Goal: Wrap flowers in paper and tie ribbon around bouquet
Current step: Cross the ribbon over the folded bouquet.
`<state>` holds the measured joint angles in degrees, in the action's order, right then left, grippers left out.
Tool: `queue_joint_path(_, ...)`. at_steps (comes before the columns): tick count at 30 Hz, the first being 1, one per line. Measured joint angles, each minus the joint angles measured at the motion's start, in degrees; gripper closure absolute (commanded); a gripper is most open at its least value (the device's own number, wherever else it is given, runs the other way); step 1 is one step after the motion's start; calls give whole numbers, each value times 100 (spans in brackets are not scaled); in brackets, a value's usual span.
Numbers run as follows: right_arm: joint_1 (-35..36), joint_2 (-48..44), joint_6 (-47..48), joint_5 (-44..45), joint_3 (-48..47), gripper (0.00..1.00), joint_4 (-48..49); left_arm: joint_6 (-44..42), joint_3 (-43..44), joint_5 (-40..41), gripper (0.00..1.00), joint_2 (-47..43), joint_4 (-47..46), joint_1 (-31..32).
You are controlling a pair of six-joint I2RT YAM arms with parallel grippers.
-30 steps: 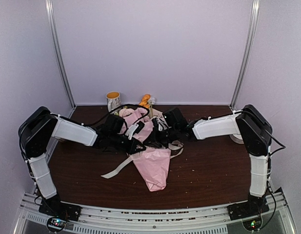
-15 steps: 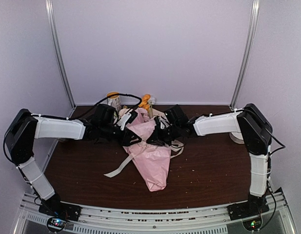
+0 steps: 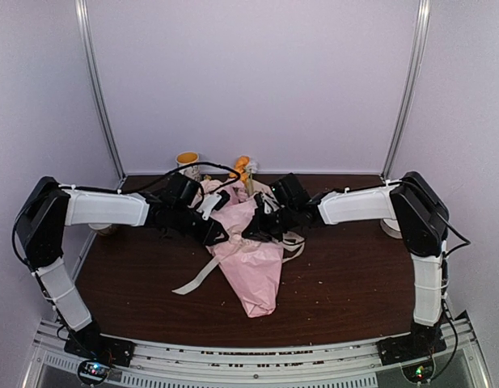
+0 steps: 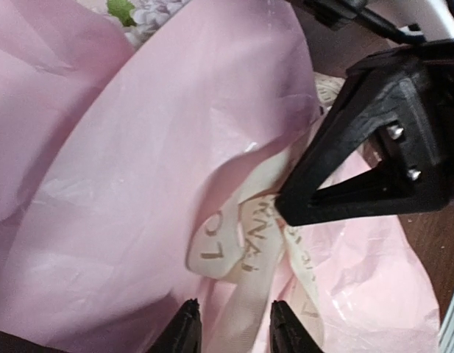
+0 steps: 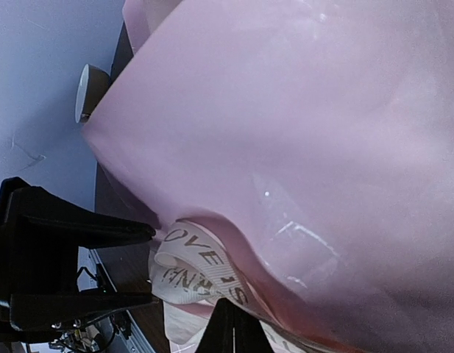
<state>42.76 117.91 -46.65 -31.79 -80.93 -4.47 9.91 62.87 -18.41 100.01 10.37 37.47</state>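
Ribbon (image 3: 194, 280) trails left from the bouquet (image 3: 253, 271), which lies mid-table (image 3: 346, 283) in the top view, its narrow end toward the arms, with the left gripper (image 3: 219, 237) and right gripper (image 3: 251, 232) meeting over its middle. In the left wrist view, the left gripper stands partly open astride the ribbon, clamping nothing. In the right wrist view, the right gripper pinches a ribbon loop printed "OVE".

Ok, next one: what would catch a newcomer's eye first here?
The pale pink bouquet lies in the middle of the table, its point toward the arm bases and orange blooms at its far end. Both arms meet over it: the right gripper is pinched on a lettered cream ribbon looped on the paper, and the left gripper is open with that ribbon between its fingers.
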Motion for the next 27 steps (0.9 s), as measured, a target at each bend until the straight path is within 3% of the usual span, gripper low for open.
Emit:
queue_joint_path(8, 0, 2, 37, 52, -33, 100, -90, 24, 345, 339, 53, 142, 7, -9)
queue_joint_path(13, 0, 2, 44, 72, -33, 100, -164, 44, 702, 205, 54, 538, 31, -9)
queue_joint_path(16, 0, 0, 46, 76, -33, 100, -184, 48, 835, 162, 64, 787, 31, -9)
queue_joint_path(20, 0, 0, 109, 90, -33, 100, -221, 26, 833, 151, 100, 876, 146, -9)
queue_joint_path(27, -44, -37, 435, 372, -33, 100, -568, -90, 654, 326, 100, 767, 168, -15)
